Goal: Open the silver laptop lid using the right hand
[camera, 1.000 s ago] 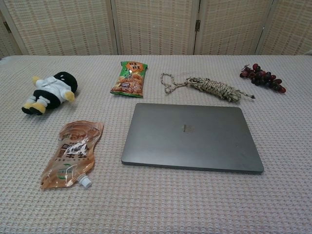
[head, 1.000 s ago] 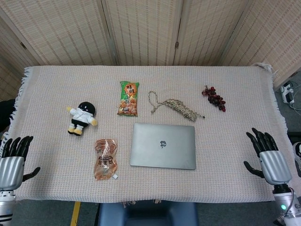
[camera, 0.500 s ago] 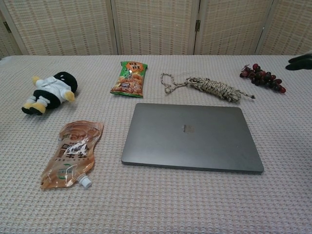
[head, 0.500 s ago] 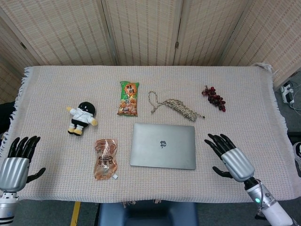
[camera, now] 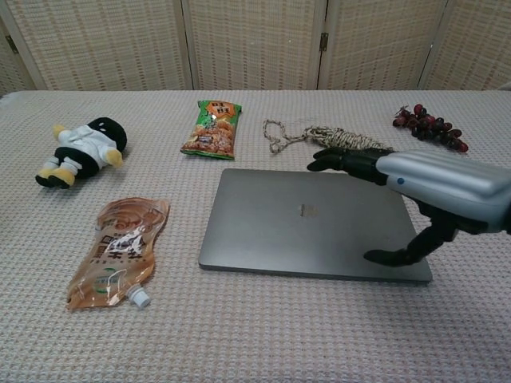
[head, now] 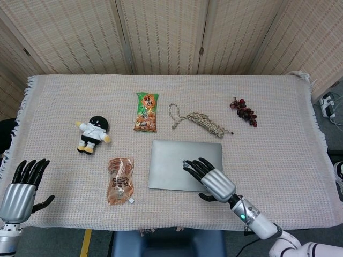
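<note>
Your table (head: 278, 160) carries a pale woven cloth with fringe at its left edge, and folding wicker screens (head: 161, 32) close off the room behind it. The silver laptop (head: 174, 163) lies shut near the front edge, centred — in the head view your right hand (head: 210, 179) covers its right front part and the logo. That hand is spread flat above the lid, fingers apart, holding nothing; in the chest view its thumb tip hovers above the lid near the right front corner. Your left hand (head: 21, 184) hovers open at the table's left front corner, cut off by the frame edge and missing from the chest view. Behind the laptop lie a coiled rope (head: 206, 122) and a green snack bag (head: 147, 111); left of it a plush doll (head: 94, 133) and an orange pouch (head: 120, 180) — print too small to read. Dark grapes (head: 244, 111) sit far right.
</note>
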`<move>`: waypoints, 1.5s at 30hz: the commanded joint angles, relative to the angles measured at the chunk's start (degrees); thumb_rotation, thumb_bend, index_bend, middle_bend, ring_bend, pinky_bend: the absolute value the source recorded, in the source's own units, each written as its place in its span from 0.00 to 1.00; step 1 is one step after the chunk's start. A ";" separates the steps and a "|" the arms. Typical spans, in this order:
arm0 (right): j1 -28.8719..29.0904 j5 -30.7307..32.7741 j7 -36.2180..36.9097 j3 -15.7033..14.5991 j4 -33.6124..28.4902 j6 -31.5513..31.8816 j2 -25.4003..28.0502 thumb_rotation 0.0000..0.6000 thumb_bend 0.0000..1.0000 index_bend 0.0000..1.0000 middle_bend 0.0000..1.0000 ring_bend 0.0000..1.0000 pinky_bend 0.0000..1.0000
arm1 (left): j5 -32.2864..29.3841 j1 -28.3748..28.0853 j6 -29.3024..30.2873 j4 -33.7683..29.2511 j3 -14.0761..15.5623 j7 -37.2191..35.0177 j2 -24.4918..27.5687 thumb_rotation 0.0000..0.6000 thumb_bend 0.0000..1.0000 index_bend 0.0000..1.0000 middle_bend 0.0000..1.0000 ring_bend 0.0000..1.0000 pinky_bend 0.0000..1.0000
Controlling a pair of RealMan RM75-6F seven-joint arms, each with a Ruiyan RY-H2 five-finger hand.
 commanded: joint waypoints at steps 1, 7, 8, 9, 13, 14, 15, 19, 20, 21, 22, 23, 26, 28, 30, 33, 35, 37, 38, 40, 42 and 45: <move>2.80 2.51 -2.49 1.52 3.65 -2.55 -4.79 1.00 0.31 0.00 0.00 0.00 0.00 | 0.14 -0.06 0.02 0.10 -0.03 -0.25 -0.22 1.00 0.20 0.11 0.13 0.11 0.00; 5.03 5.95 -6.93 2.19 6.63 -4.77 -9.81 1.00 0.31 0.00 0.00 0.00 0.00 | 0.28 -0.23 -0.08 0.56 -0.10 -1.21 -0.85 1.00 0.20 0.11 0.13 0.11 0.00; 5.32 6.22 -7.40 2.16 6.99 -4.98 -10.35 1.00 0.30 0.00 0.00 0.00 0.00 | 0.26 -0.25 -0.17 0.69 -0.09 -1.24 -0.91 1.00 0.20 0.11 0.13 0.11 0.00; 5.61 6.52 -8.09 2.06 7.49 -5.12 -10.98 1.00 0.30 0.00 0.00 0.00 0.00 | 0.19 -0.27 -0.32 0.86 -0.05 -1.32 -0.97 1.00 0.20 0.11 0.13 0.12 0.00; 6.41 7.66 -9.73 1.67 9.21 -5.57 -12.66 1.00 0.31 0.00 0.00 0.00 0.00 | -0.29 -0.31 -0.75 1.42 -0.07 -1.87 -1.20 1.00 0.20 0.11 0.13 0.12 0.00; 6.55 8.00 -9.90 1.65 9.50 -5.69 -12.93 1.00 0.31 0.00 0.00 0.00 0.00 | -0.35 -0.31 -0.81 1.53 -0.07 -1.98 -1.25 1.00 0.20 0.11 0.13 0.12 0.00; 6.66 8.34 -10.07 1.65 9.78 -5.74 -13.20 1.00 0.31 0.00 0.00 0.00 0.00 | -0.40 -0.32 -0.85 1.64 -0.08 -2.11 -1.31 1.00 0.20 0.11 0.13 0.12 0.00; 7.11 9.67 -10.76 1.52 10.70 -6.00 -14.02 1.00 0.31 0.00 0.00 0.00 0.00 | -0.47 -0.35 -0.99 2.15 -0.05 -2.50 -1.56 1.00 0.20 0.11 0.13 0.12 0.00; 7.29 10.06 -10.85 1.47 10.83 -6.21 -14.17 1.00 0.31 0.00 0.00 0.00 0.00 | -0.53 -0.38 -1.09 2.23 -0.05 -2.62 -1.58 1.00 0.20 0.11 0.13 0.12 0.00; 7.43 10.31 -10.95 1.44 10.93 -6.33 -14.29 1.00 0.31 0.00 0.00 0.00 0.00 | -0.56 -0.39 -1.11 2.30 -0.06 -2.71 -1.61 1.00 0.20 0.11 0.13 0.12 0.00; 7.57 10.55 -11.08 1.39 11.03 -6.46 -14.39 1.00 0.31 0.00 0.00 0.00 0.00 | -0.59 -0.38 -1.11 2.37 -0.07 -2.78 -1.64 1.00 0.20 0.11 0.13 0.12 0.00; 7.71 10.89 -11.25 1.38 11.11 -6.54 -14.55 1.00 0.31 0.00 0.00 0.00 0.00 | -0.67 -0.37 -1.12 2.46 -0.09 -2.83 -1.70 1.00 0.20 0.11 0.13 0.12 0.00; 8.00 11.57 -11.93 1.20 11.28 -6.71 -14.85 1.00 0.31 0.00 0.00 0.00 0.00 | -0.85 -0.35 -1.25 2.64 -0.07 -3.06 -1.81 1.00 0.20 0.11 0.13 0.12 0.00; 8.18 12.09 -12.58 1.07 11.48 -6.64 -15.07 1.00 0.31 0.00 0.00 0.00 0.00 | -0.81 -0.37 -1.32 2.85 -0.02 -3.18 -1.89 1.00 0.20 0.11 0.13 0.12 0.00; 8.28 12.63 -12.90 1.12 11.67 -6.57 -15.21 1.00 0.31 0.00 0.00 0.00 0.00 | -0.83 -0.38 -1.36 2.96 -0.01 -3.22 -1.94 1.00 0.20 0.11 0.13 0.12 0.00; 8.49 13.39 -13.05 1.21 11.85 -6.52 -15.36 1.00 0.31 0.00 0.00 0.00 0.00 | -0.91 -0.37 -1.39 3.12 -0.02 -3.37 -2.02 1.00 0.20 0.11 0.13 0.12 0.00; 8.69 13.76 -13.27 1.28 11.99 -6.44 -15.44 1.00 0.31 0.00 0.00 0.00 0.00 | -0.93 -0.41 -1.43 3.23 -0.04 -3.40 -2.05 1.00 0.20 0.11 0.13 0.12 0.00; 8.87 14.08 -13.33 1.37 12.04 -6.38 -15.51 1.00 0.31 0.00 0.00 0.00 0.00 | -0.93 -0.45 -1.49 3.26 -0.05 -3.38 -2.05 1.00 0.20 0.11 0.13 0.12 0.00; 8.98 14.24 -13.32 1.39 12.04 -6.34 -15.51 1.00 0.31 0.00 0.00 0.00 0.00 | -0.94 -0.46 -1.48 3.27 -0.07 -3.40 -2.06 1.00 0.20 0.11 0.13 0.12 0.00; 9.15 14.43 -13.48 1.40 12.04 -6.28 -15.43 1.00 0.31 0.00 0.00 0.00 0.00 | -0.96 -0.46 -1.45 3.30 -0.10 -3.43 -2.07 1.00 0.20 0.11 0.13 0.12 0.00; 9.29 14.69 -13.73 1.39 12.02 -6.15 -15.31 1.00 0.31 0.00 0.00 0.00 0.00 | -0.99 -0.48 -1.45 3.36 -0.13 -3.47 -2.11 1.00 0.20 0.11 0.13 0.12 0.00; 9.51 15.22 -14.03 1.39 11.95 -6.17 -15.13 1.00 0.31 0.00 0.00 0.00 0.00 | -1.08 -0.57 -1.71 3.42 -0.11 -3.38 -2.15 1.00 0.20 0.11 0.13 0.12 0.00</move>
